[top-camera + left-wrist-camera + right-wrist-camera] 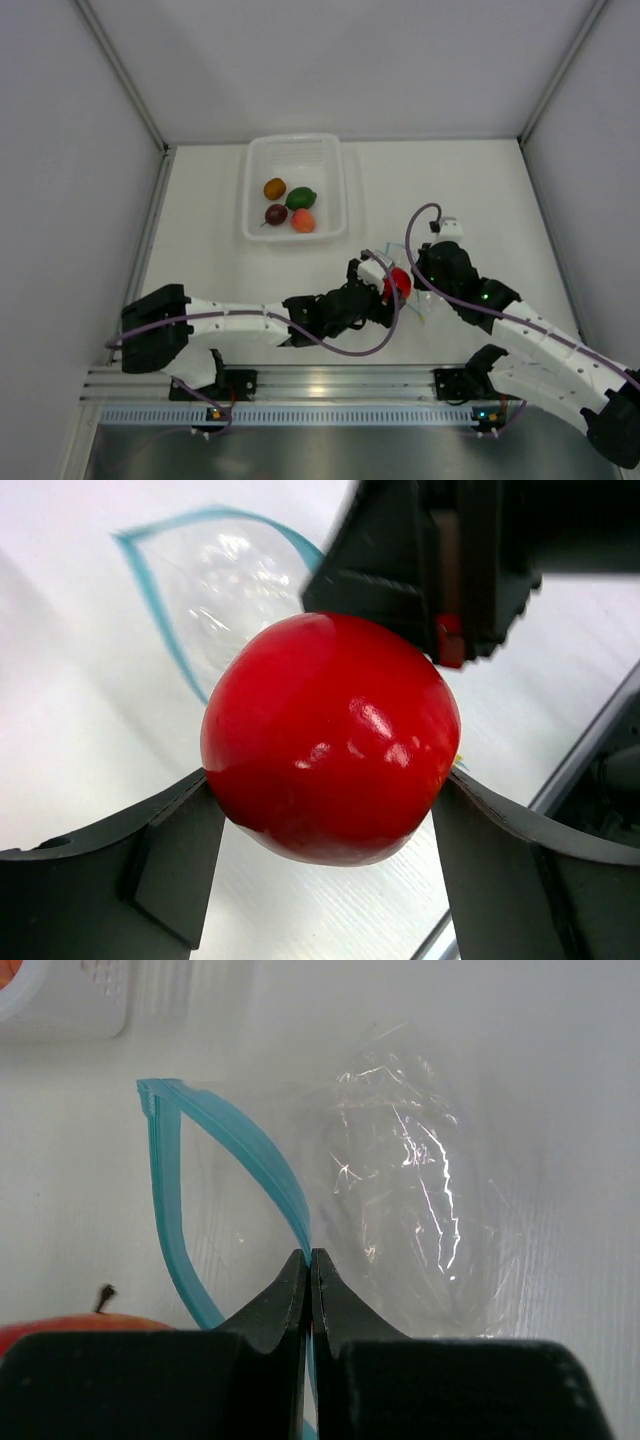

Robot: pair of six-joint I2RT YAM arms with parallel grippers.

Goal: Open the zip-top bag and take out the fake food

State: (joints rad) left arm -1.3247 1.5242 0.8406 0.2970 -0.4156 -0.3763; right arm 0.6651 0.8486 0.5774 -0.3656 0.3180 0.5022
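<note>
My left gripper (320,810) is shut on the red toy fruit (330,735), which also shows in the top view (398,285), held just outside the bag's mouth. My right gripper (311,1257) is shut on the teal-blue zip strip (262,1165) of the clear zip-top bag (420,1190), holding its mouth open. The bag looks empty; it lies by the right gripper (425,300). The orange (275,188), green (300,198), dark maroon (276,214) and brownish-orange (303,221) fruits lie in the white tub (296,148).
The translucent white tub stands at the back centre of the table. Grey walls close in the table on three sides. A metal rail (320,385) with the arm bases runs along the near edge. A purple cable (350,345) loops along the left arm.
</note>
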